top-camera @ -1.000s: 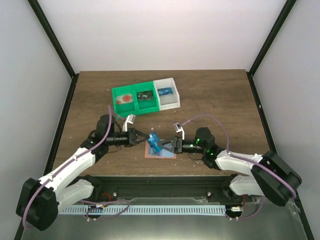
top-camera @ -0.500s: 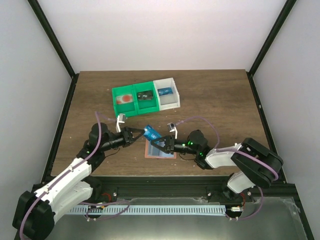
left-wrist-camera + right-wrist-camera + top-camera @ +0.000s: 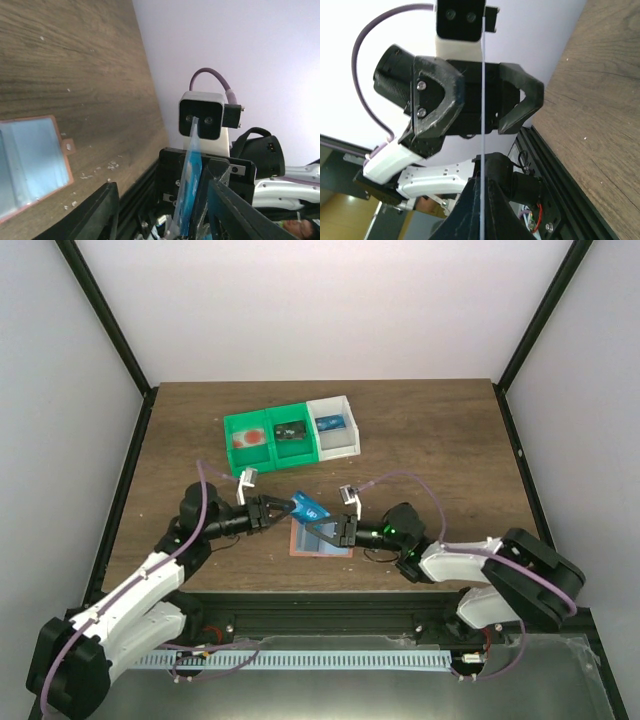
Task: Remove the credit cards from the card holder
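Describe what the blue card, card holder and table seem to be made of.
Blue card: likely stiff plastic; edge-on it is a thin straight line, unbent.
Card holder: perhaps faux leather or soft plastic; salmon rim, smooth pale blue inside.
Table: wood or wood-look laminate; dark matte grain.

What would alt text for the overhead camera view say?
The right end effector holds a blue card above an open pink wallet on a wooden table, with the left end effector open beside it. Green and white bins sit behind.
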You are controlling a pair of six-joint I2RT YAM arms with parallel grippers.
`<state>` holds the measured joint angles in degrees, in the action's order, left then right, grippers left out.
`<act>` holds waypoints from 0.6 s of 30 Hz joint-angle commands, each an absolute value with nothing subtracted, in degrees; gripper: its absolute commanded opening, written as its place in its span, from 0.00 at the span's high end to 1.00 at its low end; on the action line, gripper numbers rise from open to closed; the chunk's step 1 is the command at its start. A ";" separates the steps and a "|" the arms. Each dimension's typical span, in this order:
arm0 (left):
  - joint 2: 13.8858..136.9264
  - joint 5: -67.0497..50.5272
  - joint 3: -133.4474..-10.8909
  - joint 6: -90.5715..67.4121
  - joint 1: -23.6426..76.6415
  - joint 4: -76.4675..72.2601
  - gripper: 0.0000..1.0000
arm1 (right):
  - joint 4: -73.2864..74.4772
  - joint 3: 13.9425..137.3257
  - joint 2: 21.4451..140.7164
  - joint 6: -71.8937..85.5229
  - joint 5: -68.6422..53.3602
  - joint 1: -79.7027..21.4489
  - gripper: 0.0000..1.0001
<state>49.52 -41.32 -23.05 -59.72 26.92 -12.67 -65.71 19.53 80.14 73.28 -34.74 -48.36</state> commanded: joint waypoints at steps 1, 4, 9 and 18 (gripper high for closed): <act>50.27 -47.27 -26.31 -53.96 26.64 -10.26 0.48 | -57.99 17.45 74.38 64.09 -37.39 -48.82 1.00; 50.33 -48.91 -26.76 -51.71 26.63 -9.55 0.47 | -53.06 18.10 72.69 59.28 -42.23 -48.78 0.99; 53.17 -51.49 -30.53 -45.27 26.54 -2.44 0.51 | -42.97 19.75 69.85 53.10 -44.91 -48.78 0.99; 56.38 -58.61 -31.79 -41.13 26.54 0.25 0.85 | -39.02 21.76 68.52 49.43 -47.06 -48.74 1.00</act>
